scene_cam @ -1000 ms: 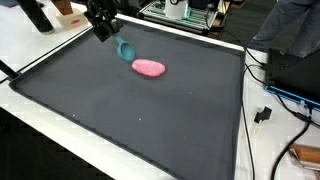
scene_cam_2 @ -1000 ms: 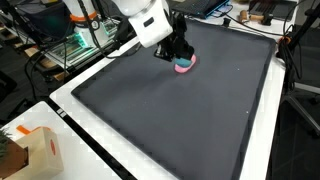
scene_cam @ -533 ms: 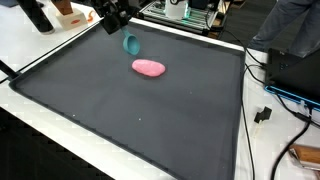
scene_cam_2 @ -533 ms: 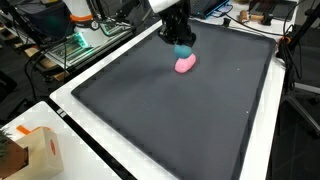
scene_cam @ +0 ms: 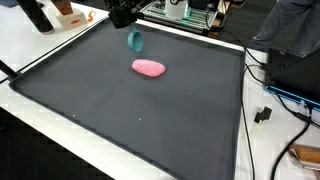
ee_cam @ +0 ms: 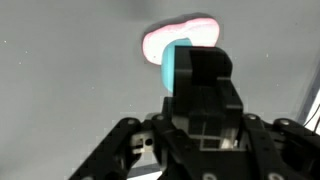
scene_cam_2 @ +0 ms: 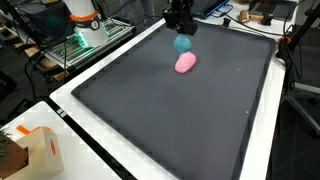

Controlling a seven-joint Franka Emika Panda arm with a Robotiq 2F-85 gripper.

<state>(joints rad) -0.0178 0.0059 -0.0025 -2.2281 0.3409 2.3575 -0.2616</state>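
The gripper (scene_cam_2: 183, 30) hangs over the far part of the dark mat (scene_cam: 150, 120), its jaws clamped on a teal piece (scene_cam: 134, 41) that dangles clear of the surface, just beyond the pink lump (scene_cam: 149, 68) lying flat on the mat. I judge this to be the carrying step, the grasp already made. Any set-down calls for a steady grip and a bare spot apart from the pink lump.

The matte black metal gripper (scene_cam: 128, 26) contrasts with the plain teal rounded plastic piece (scene_cam: 134, 41) between its fingers. The soft oval lump (scene_cam: 149, 68) is bubblegum pink and unpatterned. The flat fabric mat (scene_cam: 150, 120) is uniform charcoal grey, and the tabletop (scene_cam: 50, 45) around it is white.
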